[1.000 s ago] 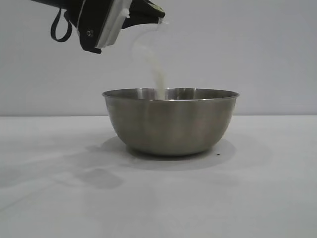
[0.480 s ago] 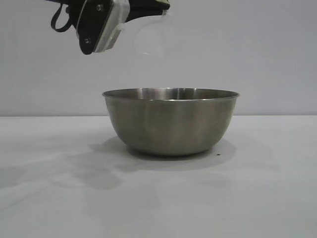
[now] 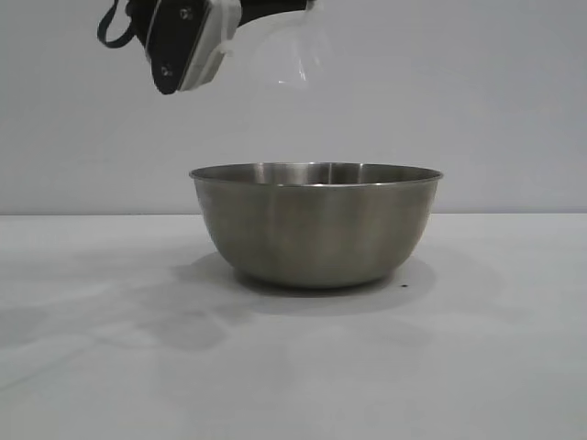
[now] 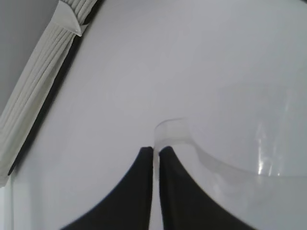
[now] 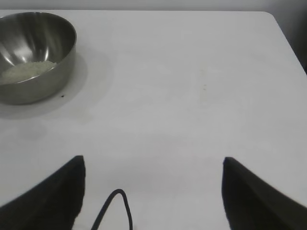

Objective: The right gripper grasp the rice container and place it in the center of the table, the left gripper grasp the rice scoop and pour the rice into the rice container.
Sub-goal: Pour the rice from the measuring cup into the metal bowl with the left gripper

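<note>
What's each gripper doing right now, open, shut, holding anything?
Left gripper: shut on the rice scoop handle, above the rice container.
Right gripper: open, empty, parked over the table.

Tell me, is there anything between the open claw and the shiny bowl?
No. In the right wrist view, only bare white table lies between the right gripper and the rice container.

the left gripper (image 3: pixel 275 7) is cut off by the exterior view's top edge, and the rice container (image 3: pixel 315 225) wall hides the rice from there.
</note>
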You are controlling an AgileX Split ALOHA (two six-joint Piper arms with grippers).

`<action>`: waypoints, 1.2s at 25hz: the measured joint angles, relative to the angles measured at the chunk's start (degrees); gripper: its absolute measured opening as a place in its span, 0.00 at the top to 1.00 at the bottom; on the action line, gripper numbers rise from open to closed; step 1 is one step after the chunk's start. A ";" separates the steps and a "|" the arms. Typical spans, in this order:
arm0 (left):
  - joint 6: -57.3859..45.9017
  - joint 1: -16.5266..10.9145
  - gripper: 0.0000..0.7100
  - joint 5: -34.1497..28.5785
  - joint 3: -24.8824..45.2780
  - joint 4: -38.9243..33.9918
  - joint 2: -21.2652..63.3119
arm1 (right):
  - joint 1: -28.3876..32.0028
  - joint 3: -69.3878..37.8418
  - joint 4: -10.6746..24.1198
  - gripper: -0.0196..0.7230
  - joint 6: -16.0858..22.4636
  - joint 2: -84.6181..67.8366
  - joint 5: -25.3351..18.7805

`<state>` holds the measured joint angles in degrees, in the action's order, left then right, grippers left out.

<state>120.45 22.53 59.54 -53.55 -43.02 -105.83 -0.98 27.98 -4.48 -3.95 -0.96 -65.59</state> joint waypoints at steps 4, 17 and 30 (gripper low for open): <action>-1.05 0.00 1.00 0.00 0.00 0.00 0.00 | 0.00 0.00 0.00 0.26 0.00 0.00 0.00; -45.28 0.00 1.00 0.00 0.00 8.00 0.00 | 0.00 0.00 0.00 0.26 0.00 0.00 0.00; -82.83 0.00 1.00 0.00 0.00 50.53 0.00 | 0.00 0.00 0.00 0.26 0.00 0.00 0.00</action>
<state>37.62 22.53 59.54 -53.55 7.50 -105.83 -0.98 27.98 -4.48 -3.95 -0.96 -65.59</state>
